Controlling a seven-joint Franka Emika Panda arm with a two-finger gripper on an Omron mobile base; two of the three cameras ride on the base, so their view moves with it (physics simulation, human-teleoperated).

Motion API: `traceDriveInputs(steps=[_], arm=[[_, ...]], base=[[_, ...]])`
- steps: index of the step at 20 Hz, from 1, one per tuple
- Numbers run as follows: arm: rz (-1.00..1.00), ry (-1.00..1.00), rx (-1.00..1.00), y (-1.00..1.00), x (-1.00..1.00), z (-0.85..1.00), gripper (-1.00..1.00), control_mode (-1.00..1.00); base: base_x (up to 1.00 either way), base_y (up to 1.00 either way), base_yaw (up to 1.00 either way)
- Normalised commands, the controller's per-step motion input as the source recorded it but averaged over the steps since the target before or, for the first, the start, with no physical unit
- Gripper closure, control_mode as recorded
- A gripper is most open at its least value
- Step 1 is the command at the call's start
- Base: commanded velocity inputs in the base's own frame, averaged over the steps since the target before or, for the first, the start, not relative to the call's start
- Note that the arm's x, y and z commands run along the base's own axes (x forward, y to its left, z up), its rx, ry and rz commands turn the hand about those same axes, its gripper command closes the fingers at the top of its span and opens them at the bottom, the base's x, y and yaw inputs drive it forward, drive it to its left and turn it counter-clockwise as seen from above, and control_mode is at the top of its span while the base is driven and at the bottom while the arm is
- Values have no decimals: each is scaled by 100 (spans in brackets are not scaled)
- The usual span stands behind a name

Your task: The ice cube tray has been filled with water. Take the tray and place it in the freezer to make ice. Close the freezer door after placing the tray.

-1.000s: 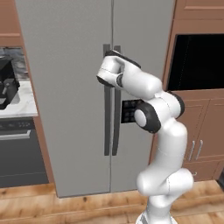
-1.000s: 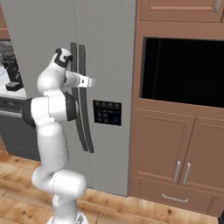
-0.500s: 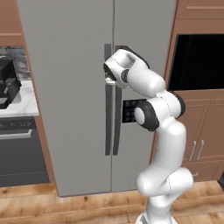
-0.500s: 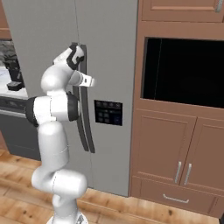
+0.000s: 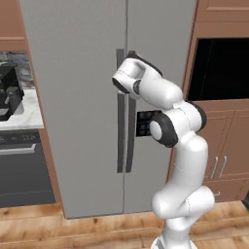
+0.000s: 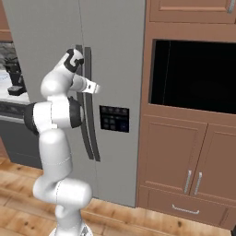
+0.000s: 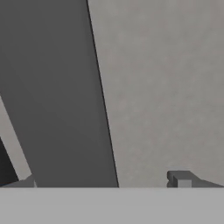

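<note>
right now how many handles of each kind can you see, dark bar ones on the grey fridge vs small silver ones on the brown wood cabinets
dark vertical bar handles on the tall grey two-door freezer: 2, left one, right one
small silver handles on the brown wooden cabinets: 4, two upright on the cabinet doors, one flat on the bottom drawer, one at the top cabinet
total: 6

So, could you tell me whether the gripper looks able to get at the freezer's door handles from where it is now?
Probably yes: the gripper is right up against the dark handles at the middle of the freezer, jaws spread, with nothing in between.
</note>
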Motion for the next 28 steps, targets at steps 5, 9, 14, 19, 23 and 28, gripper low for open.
traceDriveInputs(steps=[5, 9, 14, 19, 23, 28], arm=[[0, 1, 4, -30, 1, 27, -100, -100], [0, 0, 14, -36, 0, 60, -100, -100], [0, -1, 15, -26, 0, 96, -100, -100], [0, -11, 13, -17, -12, 100, -100, -100], [-1, -8, 13, -23, -8, 100, -100, -100], [-5, -3, 11, -31, 0, 100, -100, -100]], base=[[0, 0, 0], [0, 0, 0], [0, 0, 0], [0, 0, 0], [0, 0, 0], [0, 0, 0]])
